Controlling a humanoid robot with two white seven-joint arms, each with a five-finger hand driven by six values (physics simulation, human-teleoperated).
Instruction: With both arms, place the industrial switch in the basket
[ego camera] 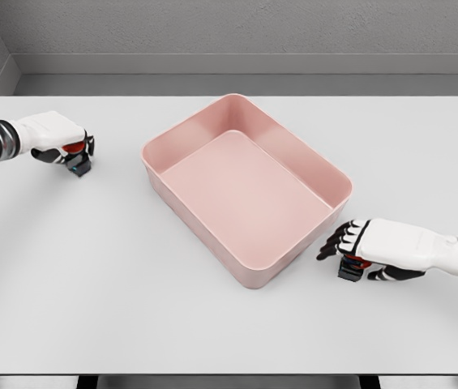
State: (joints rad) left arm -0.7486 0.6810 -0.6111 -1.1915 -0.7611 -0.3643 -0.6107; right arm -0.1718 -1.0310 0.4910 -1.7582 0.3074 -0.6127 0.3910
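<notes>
Switches lay under both hands on the white table [212, 324]: the left hand [60, 139] curled its fingers around one switch [79, 162] far left of the pink basket [326, 172]. The right hand [374, 247] covered another switch [351, 266] just off the basket's near right corner, fingers [334, 241] partly spread, grip unclear.

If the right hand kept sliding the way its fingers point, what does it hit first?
Probably the pink basket: the right hand points left and slightly up, at the basket's near right wall close to the corner, though the gap between them is hard to judge.
</notes>
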